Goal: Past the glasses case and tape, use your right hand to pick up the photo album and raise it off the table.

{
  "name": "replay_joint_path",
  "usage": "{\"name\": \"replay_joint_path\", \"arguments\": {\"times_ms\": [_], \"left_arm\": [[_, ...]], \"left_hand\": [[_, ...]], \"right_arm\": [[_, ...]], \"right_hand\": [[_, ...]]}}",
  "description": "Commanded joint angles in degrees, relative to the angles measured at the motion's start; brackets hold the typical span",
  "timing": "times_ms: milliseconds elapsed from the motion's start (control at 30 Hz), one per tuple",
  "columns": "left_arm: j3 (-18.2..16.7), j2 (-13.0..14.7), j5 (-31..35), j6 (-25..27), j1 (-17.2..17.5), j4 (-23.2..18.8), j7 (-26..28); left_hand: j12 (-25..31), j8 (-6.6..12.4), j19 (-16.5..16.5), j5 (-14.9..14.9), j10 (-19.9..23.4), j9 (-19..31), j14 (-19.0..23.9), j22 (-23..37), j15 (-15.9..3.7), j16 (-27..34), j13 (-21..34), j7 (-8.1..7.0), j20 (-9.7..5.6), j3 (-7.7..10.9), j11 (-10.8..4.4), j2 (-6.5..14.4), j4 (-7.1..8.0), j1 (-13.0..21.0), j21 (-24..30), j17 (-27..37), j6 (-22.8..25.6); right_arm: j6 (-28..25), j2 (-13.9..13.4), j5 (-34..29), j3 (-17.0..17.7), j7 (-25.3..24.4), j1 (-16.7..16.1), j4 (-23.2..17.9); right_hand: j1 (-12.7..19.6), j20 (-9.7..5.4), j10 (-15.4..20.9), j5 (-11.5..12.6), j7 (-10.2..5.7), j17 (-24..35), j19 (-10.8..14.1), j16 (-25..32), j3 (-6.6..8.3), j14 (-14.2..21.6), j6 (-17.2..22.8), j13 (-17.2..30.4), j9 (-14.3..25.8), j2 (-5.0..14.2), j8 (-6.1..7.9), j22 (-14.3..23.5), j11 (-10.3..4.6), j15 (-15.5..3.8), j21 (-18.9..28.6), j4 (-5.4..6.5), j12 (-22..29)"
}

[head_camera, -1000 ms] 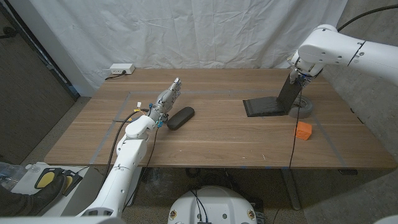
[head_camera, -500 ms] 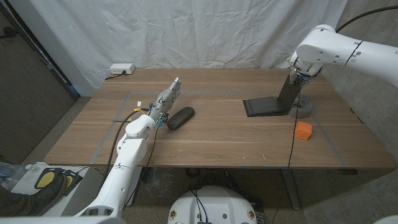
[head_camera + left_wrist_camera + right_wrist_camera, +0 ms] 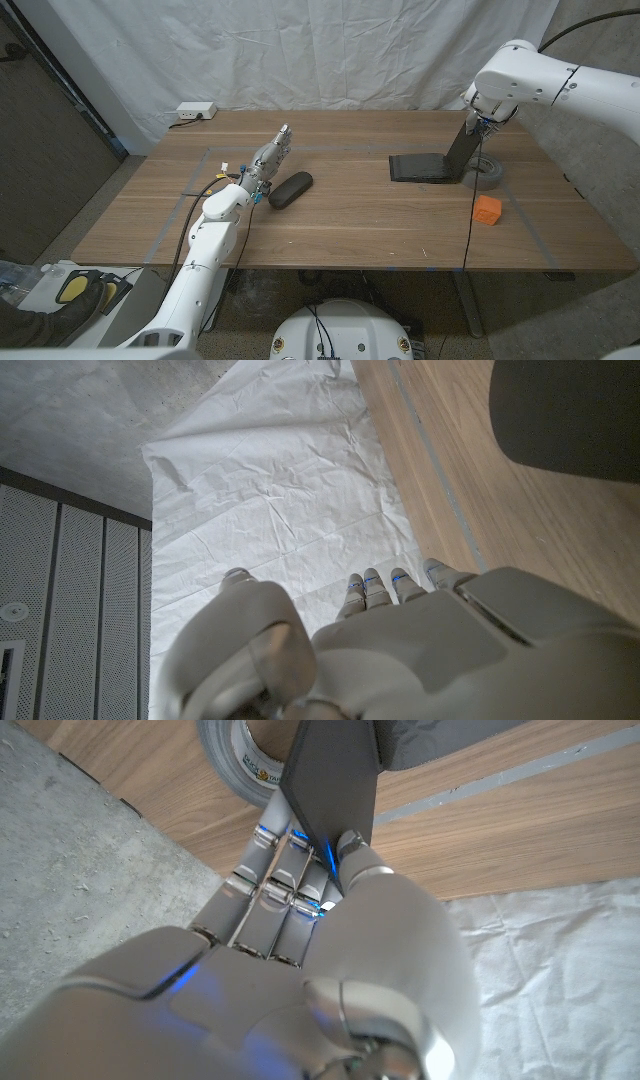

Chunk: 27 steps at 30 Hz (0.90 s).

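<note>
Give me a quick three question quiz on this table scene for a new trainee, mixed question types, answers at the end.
1. True or false: the right hand pinches the raised cover of the photo album.
2. Which object lies beside the left hand? A) the glasses case B) the tape roll C) the orange block
3. Fill in: the left hand holds ____.

Key: 1 true; 2 A; 3 nothing.
</note>
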Motion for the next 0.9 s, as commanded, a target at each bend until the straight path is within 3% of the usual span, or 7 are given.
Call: {"name": "replay_joint_path", "arguments": {"times_ms": [33,233,600,900], "left_arm": [[0.1,0.2,0.2,0.2,-0.3,0.1,-0.1],[-0.2,0.2,0.2,0.4,0.0,-0.5,0.2],[-0.2,0.4,0.2,0.4,0.0,-0.8,-0.3],[-0.3,0.5,0.0,0.7,0.0,-0.7,-0.7]], "left_hand": [[0.1,-0.18,-0.5,-0.1,-0.6,0.3,-0.6,0.3,0.10,0.0,0.3,0.13,-2.38,-0.50,-0.11,0.2,0.10,0.5,0.1,0.3,0.2],[0.1,-0.16,-0.5,-0.1,-0.7,0.3,-0.5,0.3,0.08,0.0,0.3,0.26,-2.38,-0.57,0.31,0.2,0.09,0.6,0.1,0.3,0.2],[0.1,-0.18,-0.5,-0.1,-0.6,0.3,-0.5,0.3,0.07,0.0,0.3,0.34,-2.42,-0.69,0.32,0.3,0.07,0.7,0.1,0.3,0.2],[0.2,-0.19,-0.2,-0.1,-0.5,0.3,-0.3,0.3,-0.01,0.1,0.3,0.38,-2.55,-0.76,0.40,0.3,0.06,0.7,0.2,0.3,0.2]], "right_arm": [[0.0,0.4,-3.2,3.2,1.0,-2.6,-0.3],[0.0,0.2,-3.2,4.1,0.0,-3.3,-0.7],[0.0,-0.9,-0.8,4.0,-2.3,-2.8,-2.6],[0.0,-1.4,4.7,1.1,-7.2,0.2,-3.4]], "right_hand": [[2.0,-6.73,1.7,0.1,-0.60,0.8,0.1,0.6,-0.14,1.3,2.0,0.4,0.7,0.86,0.71,1.1,-0.34,-3.69,1.9,0.06,0.5],[4.8,-6.78,4.2,0.3,-1.40,2.2,-0.4,1.3,-0.71,3.3,3.6,2.1,2.5,1.19,1.47,3.5,-1.60,-3.70,6.2,0.06,1.6],[5.4,-6.80,5.2,0.3,-1.12,3.2,-0.6,2.0,-1.40,4.9,4.3,2.8,3.1,1.14,1.62,4.6,-1.67,-3.63,8.8,0.32,2.2],[5.6,-6.81,5.9,0.3,-0.84,3.6,-0.7,2.1,-1.78,5.4,4.6,3.2,3.5,1.12,1.62,5.2,-1.73,-3.57,10.3,0.47,2.6]]}}
